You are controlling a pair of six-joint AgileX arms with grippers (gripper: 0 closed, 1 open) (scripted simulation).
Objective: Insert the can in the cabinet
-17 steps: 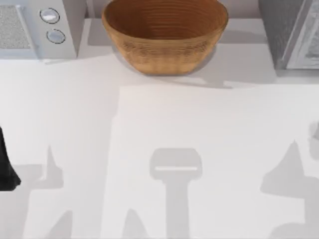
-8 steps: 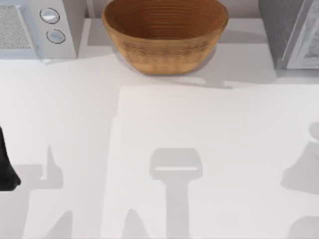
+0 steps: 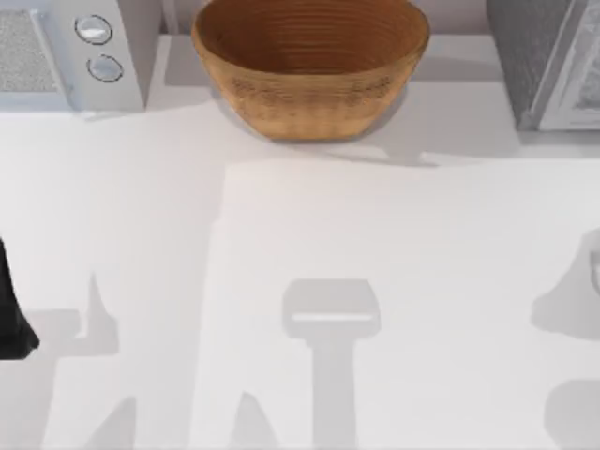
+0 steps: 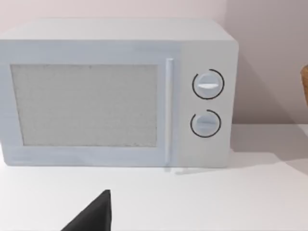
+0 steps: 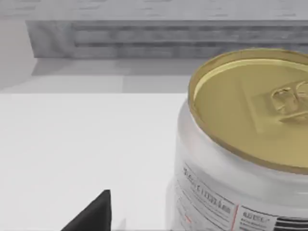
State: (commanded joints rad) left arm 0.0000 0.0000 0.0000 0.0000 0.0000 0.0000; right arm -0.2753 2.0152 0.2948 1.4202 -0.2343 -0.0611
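Note:
The can has a silver body, a printed label and a gold lid with a pull tab. It looms very close in the right wrist view, standing on the white table. A black part of my right gripper shows beside it, apart from the can's wall. Beyond the can runs the grey cabinet. In the top view the cabinet stands at the back right corner, and a pale sliver at the right edge may be the can. My left arm is parked at the left edge.
A white microwave with two dials stands at the back left and faces the left wrist camera. A woven brown basket sits at the back centre. Arm shadows fall across the bare white table.
The right arm's shadow at the table's right edge has slid farther right and changed shape. The left arm, the basket and the microwave have not moved.

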